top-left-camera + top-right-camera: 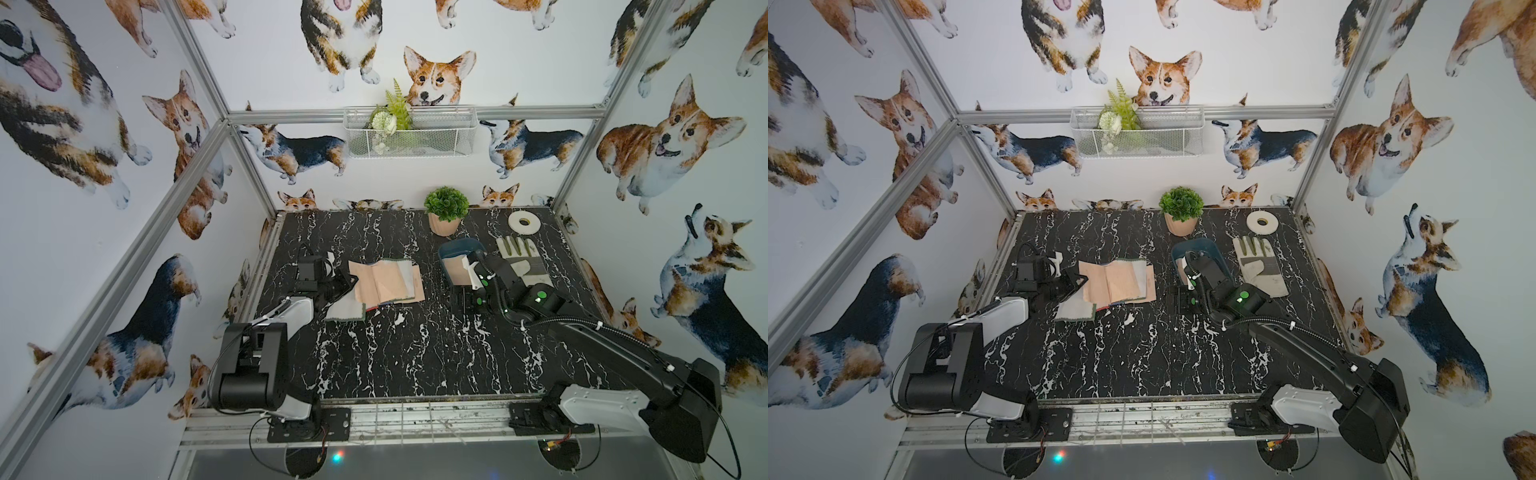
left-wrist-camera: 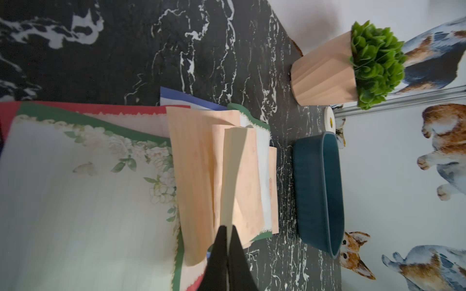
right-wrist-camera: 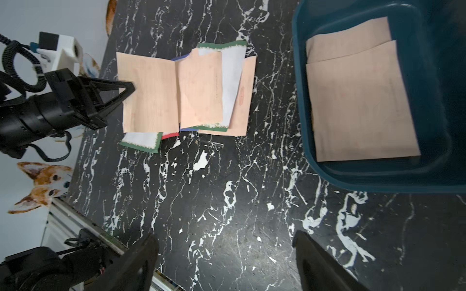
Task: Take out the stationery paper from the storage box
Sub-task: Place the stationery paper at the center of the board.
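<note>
- Pinching one thin peach-tan sheet of the stationery paper (image 2: 234, 161), the left jaws are closed tight on its edge. The sheet curls up between the black fingers (image 2: 216, 262).
- That sheet belongs to a fanned pile (image 1: 386, 280) on the black marble-patterned desk (image 1: 374, 353). The pile is peach-tan on top, with green-, red- and blue-bordered sheets beneath.
- Two more peach-tan sheets (image 3: 358, 108) lie flat, overlapping, on the floor of the shallow dark teal plastic storage box (image 3: 300, 100).
- The right jaws stand wide apart with nothing between them, over bare desk just beside the box.
- The box sits to the right of the pile, apart from it, with a white-and-grey work glove (image 1: 1260, 266) just to its right.
</note>
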Controlling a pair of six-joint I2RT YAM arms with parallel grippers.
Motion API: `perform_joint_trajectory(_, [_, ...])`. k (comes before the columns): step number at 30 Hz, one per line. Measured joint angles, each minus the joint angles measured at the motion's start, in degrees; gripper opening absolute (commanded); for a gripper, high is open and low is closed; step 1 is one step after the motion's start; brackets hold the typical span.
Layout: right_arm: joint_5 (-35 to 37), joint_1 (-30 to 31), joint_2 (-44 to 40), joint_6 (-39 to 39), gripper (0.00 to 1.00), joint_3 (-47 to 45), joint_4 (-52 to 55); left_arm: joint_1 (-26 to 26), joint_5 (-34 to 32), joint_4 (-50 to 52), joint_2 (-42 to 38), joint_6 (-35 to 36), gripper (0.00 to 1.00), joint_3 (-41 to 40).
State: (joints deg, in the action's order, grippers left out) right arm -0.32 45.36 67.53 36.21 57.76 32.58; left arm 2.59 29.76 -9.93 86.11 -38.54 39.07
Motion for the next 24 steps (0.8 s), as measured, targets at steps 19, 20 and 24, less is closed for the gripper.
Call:
perform_joint_trajectory(19, [10.03, -2.45, 9.94, -6.03, 0.93, 8.7, 11.08, 0.07, -18.64, 13.2, -9.2, 4.04, 0.77, -1.81])
perform_joint_trajectory(20, [10.23, -3.72, 10.86, -6.62, 0.93, 9.73, 11.45, 0.07, -20.52, 14.91, -11.69, 4.04, 0.77, -1.81])
perform_joint_trajectory(24, [9.38, -10.29, 15.93, -10.71, 0.93, 13.64, 12.68, 0.07, -27.02, 20.96, -23.21, 3.85, 0.8, -1.99])
